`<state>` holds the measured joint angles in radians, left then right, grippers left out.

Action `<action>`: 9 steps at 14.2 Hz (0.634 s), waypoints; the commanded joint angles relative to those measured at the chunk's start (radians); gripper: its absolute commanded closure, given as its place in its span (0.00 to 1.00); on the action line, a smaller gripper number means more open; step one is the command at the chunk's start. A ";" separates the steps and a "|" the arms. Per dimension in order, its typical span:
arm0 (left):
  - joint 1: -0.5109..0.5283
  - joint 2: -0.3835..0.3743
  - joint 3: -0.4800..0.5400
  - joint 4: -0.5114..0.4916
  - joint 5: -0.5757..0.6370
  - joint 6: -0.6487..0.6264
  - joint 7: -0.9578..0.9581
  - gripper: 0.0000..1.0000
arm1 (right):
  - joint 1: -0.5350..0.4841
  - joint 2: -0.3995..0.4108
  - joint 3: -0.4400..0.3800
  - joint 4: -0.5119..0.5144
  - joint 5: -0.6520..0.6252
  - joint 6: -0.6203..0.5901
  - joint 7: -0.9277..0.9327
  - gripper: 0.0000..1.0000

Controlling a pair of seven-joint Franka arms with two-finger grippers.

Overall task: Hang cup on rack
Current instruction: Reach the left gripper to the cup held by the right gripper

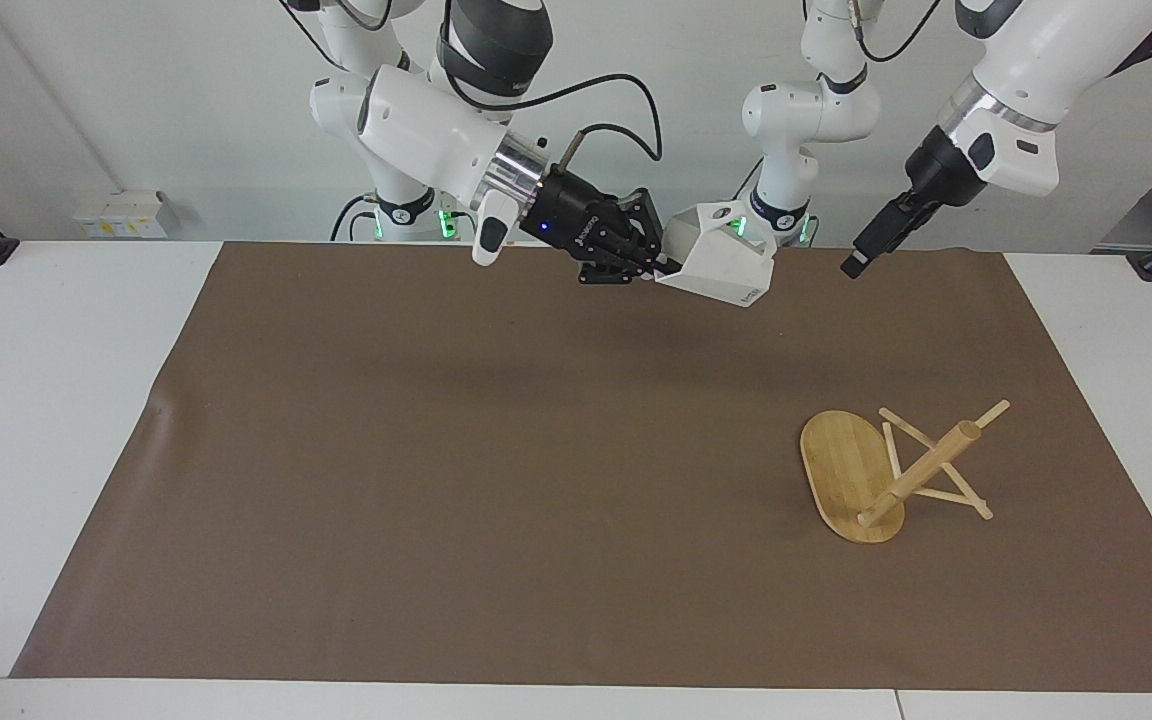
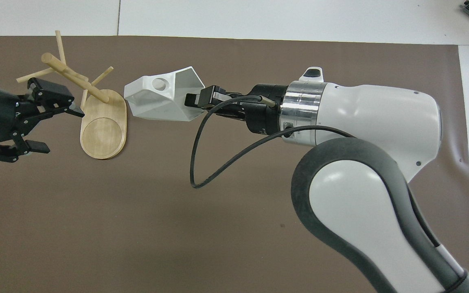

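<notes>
While the right gripper (image 1: 658, 268) pinches the cup (image 1: 721, 265) aloft, the left gripper (image 2: 53, 124) hangs spread.

White lettering runs along the black body of the left gripper (image 2: 61, 129), seen from overhead over the mat at the left arm's end of the table; only the word "Gripper" reads clearly, and the letters before it are cut off at the frame's edge. In the facing view, the black body of the right gripper (image 1: 664, 270) carries a short white brand mark, too small to read with certainty. A small dark mark on the white cup's (image 1: 721, 265) lower wall is likewise illegible.
</notes>
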<state>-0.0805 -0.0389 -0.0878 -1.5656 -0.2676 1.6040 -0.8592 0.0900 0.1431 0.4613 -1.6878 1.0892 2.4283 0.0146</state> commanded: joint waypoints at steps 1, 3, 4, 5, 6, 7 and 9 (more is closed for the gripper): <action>-0.041 -0.033 0.008 -0.054 -0.016 0.077 -0.102 0.00 | -0.010 0.007 0.023 -0.003 0.031 0.029 0.010 1.00; -0.044 -0.035 0.008 -0.056 -0.016 0.086 -0.113 0.00 | -0.009 0.007 0.023 -0.003 0.029 0.029 0.010 1.00; -0.044 -0.036 0.008 -0.063 -0.013 0.082 -0.104 0.00 | -0.007 0.009 0.025 -0.003 0.029 0.031 0.011 1.00; -0.044 -0.042 0.010 -0.070 -0.010 0.073 -0.054 0.00 | -0.007 0.007 0.033 -0.003 0.031 0.035 0.011 1.00; -0.032 -0.050 0.011 -0.086 -0.010 0.062 0.066 0.00 | -0.009 0.009 0.036 -0.003 0.029 0.037 0.011 1.00; -0.027 -0.059 0.019 -0.099 -0.010 0.056 0.169 0.00 | -0.009 0.009 0.036 -0.003 0.029 0.037 0.011 1.00; 0.010 -0.061 0.019 -0.099 -0.010 0.030 0.315 0.00 | -0.009 0.009 0.036 -0.003 0.029 0.037 0.011 1.00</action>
<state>-0.1041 -0.0596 -0.0732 -1.6211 -0.2678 1.6524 -0.6830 0.0895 0.1531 0.4811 -1.6892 1.0892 2.4452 0.0161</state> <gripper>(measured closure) 0.000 0.960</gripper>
